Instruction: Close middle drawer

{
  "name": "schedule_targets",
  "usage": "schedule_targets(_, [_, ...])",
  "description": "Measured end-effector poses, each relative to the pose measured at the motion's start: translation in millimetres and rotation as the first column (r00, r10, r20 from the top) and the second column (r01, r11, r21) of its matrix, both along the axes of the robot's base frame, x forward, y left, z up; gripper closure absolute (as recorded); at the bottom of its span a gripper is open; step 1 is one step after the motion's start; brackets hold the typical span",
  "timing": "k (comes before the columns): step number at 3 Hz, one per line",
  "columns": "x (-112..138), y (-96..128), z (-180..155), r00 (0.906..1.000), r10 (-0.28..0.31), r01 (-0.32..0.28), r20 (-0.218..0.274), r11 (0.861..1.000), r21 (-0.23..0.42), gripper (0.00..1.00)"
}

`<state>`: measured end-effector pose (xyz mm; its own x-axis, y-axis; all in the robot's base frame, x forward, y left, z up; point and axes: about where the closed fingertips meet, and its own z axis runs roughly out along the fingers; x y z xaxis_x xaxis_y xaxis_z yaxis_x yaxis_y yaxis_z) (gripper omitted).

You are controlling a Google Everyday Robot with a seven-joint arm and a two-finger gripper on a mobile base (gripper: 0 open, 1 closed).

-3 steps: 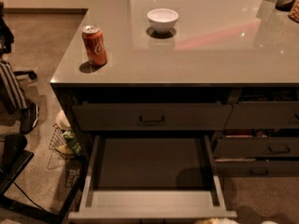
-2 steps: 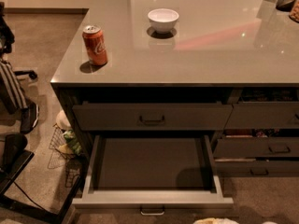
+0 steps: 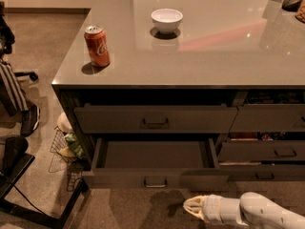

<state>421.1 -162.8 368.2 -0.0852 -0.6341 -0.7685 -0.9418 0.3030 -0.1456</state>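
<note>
I see the middle drawer [image 3: 190, 177] sticking partway out under the top drawer [image 3: 109, 120], and its gray floor shows. My gripper [image 3: 192, 207] is low down in front of it, a bit right of the little pull and not touching; it is shut. An orange soda can [image 3: 97, 46] and a white bowl [image 3: 167, 20] sit on the countertop [image 3: 219, 61].

Part-open middle drawer [image 3: 119, 178]; end effector [image 3: 192, 207] low before its front, right of centre.
</note>
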Motion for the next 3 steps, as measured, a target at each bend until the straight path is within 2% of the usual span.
schedule_targets(1, [0, 0, 0, 1.0, 0.0, 0.0, 0.0, 1.0, 0.0, 1.0])
schedule_targets(2, [26, -1, -10, 0.9999, 0.001, -0.001, 0.014, 1.0, -0.011, 1.0])
schedule_targets(3, [84, -10, -7, 0.9986, 0.014, -0.013, 0.051, 0.999, -0.029, 1.0])
